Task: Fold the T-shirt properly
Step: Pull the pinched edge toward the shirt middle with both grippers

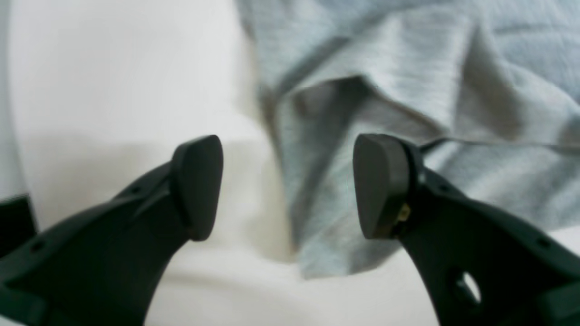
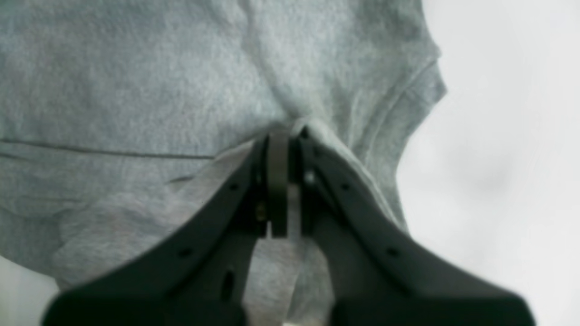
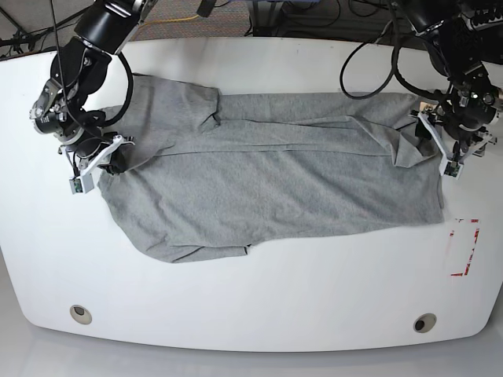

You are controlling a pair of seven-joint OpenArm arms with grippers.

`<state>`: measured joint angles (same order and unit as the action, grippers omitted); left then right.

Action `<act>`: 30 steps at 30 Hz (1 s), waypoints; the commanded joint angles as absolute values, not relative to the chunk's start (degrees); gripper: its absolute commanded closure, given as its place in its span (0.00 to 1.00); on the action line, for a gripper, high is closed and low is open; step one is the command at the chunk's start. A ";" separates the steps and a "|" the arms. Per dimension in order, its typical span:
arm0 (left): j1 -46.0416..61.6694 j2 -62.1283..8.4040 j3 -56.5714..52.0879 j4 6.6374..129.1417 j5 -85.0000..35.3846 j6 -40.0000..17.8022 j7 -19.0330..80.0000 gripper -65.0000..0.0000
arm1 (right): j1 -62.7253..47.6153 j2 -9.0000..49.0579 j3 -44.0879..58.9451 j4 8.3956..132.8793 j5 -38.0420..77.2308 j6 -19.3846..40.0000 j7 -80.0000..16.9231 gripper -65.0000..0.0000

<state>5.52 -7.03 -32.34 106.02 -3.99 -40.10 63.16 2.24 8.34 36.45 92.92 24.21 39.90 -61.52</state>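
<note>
The heather-grey T-shirt (image 3: 275, 173) lies spread lengthwise across the white table (image 3: 259, 298), with its top long edge folded over. At its left end, my right gripper (image 3: 116, 159) is shut on a pinched fold of the T-shirt (image 2: 136, 81); the cloth bunches at the right gripper (image 2: 287, 136). At the shirt's right end, my left gripper (image 3: 434, 140) hovers by the edge. In the left wrist view the left gripper (image 1: 287, 181) stands open with nothing between its pads, just above a loose crumpled corner of the T-shirt (image 1: 408, 68).
A red-outlined rectangle (image 3: 464, 247) is marked on the table near its right edge. Two round holes (image 3: 78, 312) (image 3: 424, 322) sit near the front edge. Cables (image 3: 369, 71) trail at the back right.
</note>
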 commanded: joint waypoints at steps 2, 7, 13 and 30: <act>4.70 -6.29 -31.87 106.95 -4.62 -40.00 62.02 0.35 | 3.30 9.10 36.62 93.85 25.01 40.00 -60.18 0.96; 4.79 -3.21 -30.29 107.03 -4.62 -40.00 62.11 0.35 | 3.30 9.10 36.62 93.85 25.01 40.00 -60.18 0.96; 4.79 -2.77 -29.14 106.59 -4.62 -40.00 62.20 0.35 | 3.21 9.19 36.70 93.85 25.01 40.00 -60.18 0.96; 1.10 -1.80 -28.09 100.09 -4.35 -40.00 61.67 0.43 | 2.15 9.01 36.70 93.85 25.01 40.00 -60.09 0.96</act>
<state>1.87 -1.28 -28.05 99.44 -3.92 -40.10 62.57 1.26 8.10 36.49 92.92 24.21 39.92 -61.23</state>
